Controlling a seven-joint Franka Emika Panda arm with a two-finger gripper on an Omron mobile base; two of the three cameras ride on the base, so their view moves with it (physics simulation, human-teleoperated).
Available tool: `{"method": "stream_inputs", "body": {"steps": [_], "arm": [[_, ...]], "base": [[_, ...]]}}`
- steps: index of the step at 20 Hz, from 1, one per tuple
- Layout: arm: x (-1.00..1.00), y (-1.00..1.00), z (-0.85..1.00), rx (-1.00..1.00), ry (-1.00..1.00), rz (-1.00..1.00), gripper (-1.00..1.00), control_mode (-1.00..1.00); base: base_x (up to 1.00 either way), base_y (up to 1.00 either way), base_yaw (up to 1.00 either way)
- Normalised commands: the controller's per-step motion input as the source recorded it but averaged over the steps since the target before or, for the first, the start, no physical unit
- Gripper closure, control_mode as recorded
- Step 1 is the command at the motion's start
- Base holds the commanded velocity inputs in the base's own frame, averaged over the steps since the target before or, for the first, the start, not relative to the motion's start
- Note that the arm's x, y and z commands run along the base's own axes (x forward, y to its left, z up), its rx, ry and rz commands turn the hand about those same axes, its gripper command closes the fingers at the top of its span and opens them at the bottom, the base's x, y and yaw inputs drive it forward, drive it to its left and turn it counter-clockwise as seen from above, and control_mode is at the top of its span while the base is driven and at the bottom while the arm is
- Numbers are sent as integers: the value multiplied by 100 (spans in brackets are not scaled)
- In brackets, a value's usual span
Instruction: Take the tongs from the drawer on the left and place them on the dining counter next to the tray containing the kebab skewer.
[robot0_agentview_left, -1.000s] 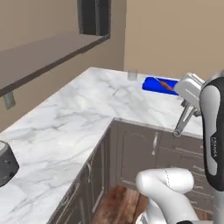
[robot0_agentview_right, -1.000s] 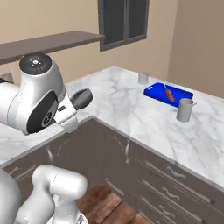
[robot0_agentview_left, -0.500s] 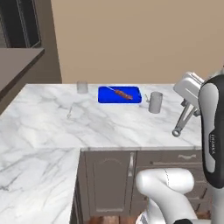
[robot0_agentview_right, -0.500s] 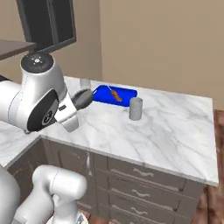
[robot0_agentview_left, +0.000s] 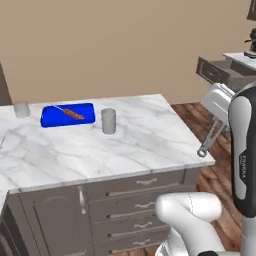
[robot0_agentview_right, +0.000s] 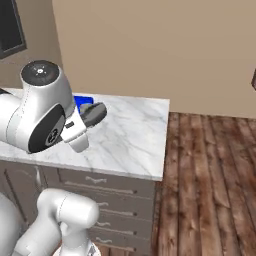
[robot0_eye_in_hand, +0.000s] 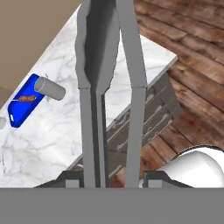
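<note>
Tool (robot0_eye_in_hand: 111, 177) gripping grey tongs (robot0_eye_in_hand: 109, 65), blue tray (robot0_agentview_left: 67, 115) on dining counter (robot0_agentview_left: 140, 145), no readable writing

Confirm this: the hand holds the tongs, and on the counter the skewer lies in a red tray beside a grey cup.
Wrong in one respect: the tray is blue, not red, as the left base view shows. The rest stands: the hand holds the tongs, and the skewer lies in that tray on the counter, beside a grey cup.

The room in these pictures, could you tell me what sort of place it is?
Most likely a home kitchen: a marble-topped dining counter over cabinet drawers, a blue tray holding a kebab skewer, and wood flooring.
</note>
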Motion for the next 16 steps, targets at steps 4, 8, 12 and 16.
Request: {"method": "stream_inputs", "body": {"steps": [4,8,12,16], "arm": [[0,0,0,0,0,0,100,100],[0,0,0,0,0,0,100,100],[0,0,0,0,0,0,100,100],[0,0,0,0,0,0,100,100]], "base": [[24,-100,-34],[50,-100,-35],[94,-100,-31],[100,-100,-25]]}}
